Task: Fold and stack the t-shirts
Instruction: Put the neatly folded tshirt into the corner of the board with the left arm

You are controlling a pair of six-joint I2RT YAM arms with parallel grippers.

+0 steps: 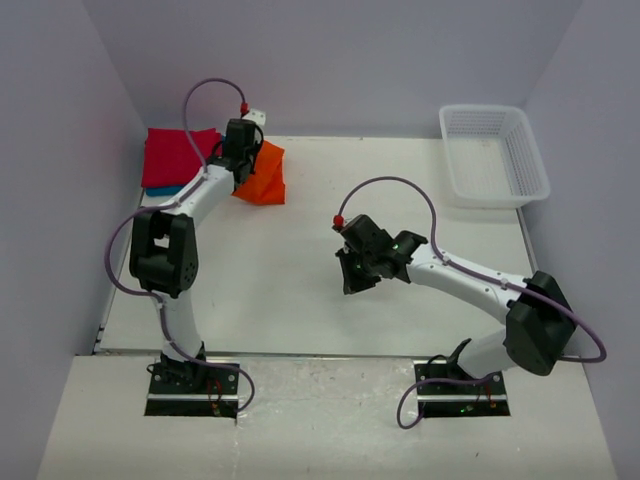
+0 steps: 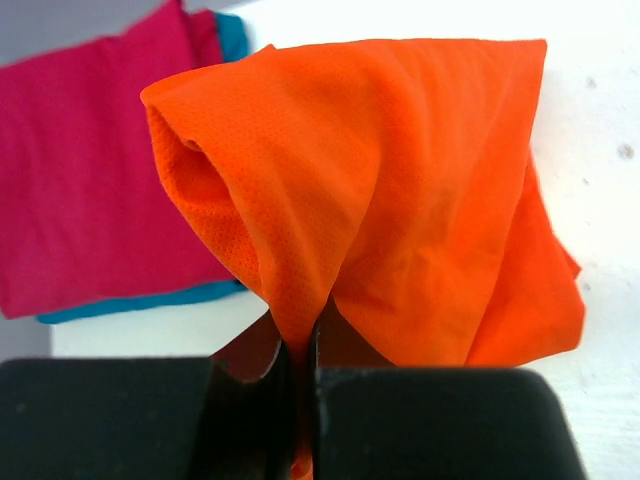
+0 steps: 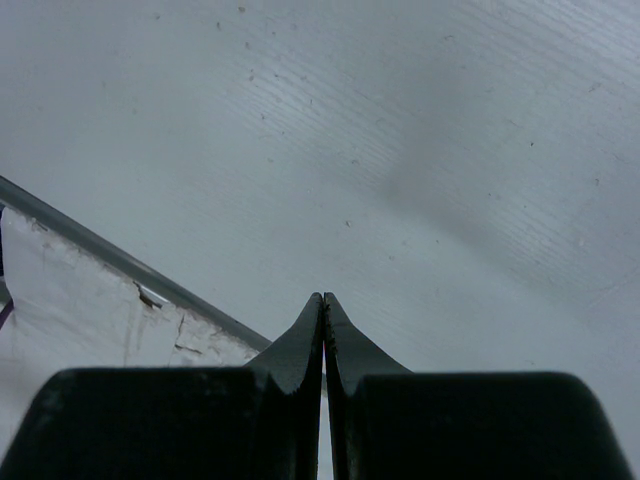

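Note:
My left gripper (image 2: 303,340) is shut on a fold of the orange t-shirt (image 2: 400,190), which hangs bunched from its jaws at the table's far left (image 1: 262,175). To the left of it lies the crimson red t-shirt (image 2: 90,170), folded flat on top of the blue t-shirt (image 2: 150,300), of which only edges show. In the top view the red tee (image 1: 175,157) sits in the far left corner. My right gripper (image 3: 324,305) is shut with nothing in it, held over the bare table at mid right (image 1: 352,278).
A white mesh basket (image 1: 493,155) stands at the far right corner. The table's near edge (image 3: 120,265) runs nearer the camera than the right gripper. Purple walls close in the left, back and right sides.

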